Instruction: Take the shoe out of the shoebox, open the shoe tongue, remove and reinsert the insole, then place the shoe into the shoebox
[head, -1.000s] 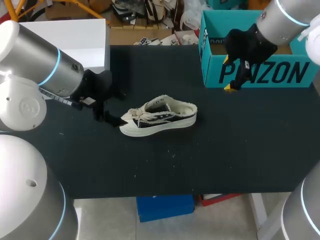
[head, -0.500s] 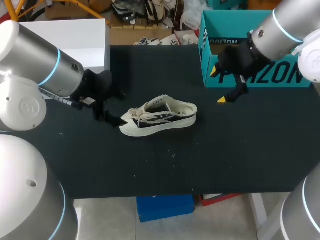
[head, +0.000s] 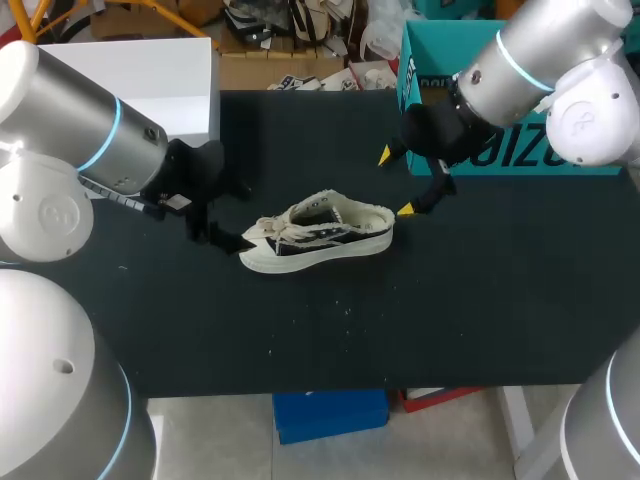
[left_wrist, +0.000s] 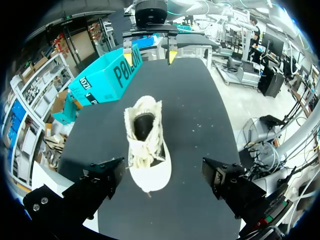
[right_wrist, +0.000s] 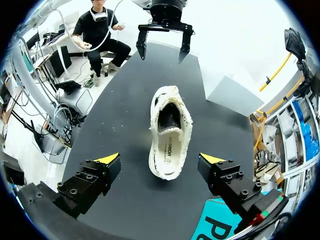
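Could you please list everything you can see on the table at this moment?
shoe: 1, cream-white with black side panels, lying on its sole near the middle of the table, toe towards the left gripper and heel towards the right gripper
shoebox: 1, teal with dark lettering, open-topped, at the table's far right corner
table: 1, black, under everything
left gripper: 1, black, open, just off the shoe's toe, touching nothing
right gripper: 1, black with yellow tips, open, just off the shoe's heel, between shoe and shoebox, holding nothing
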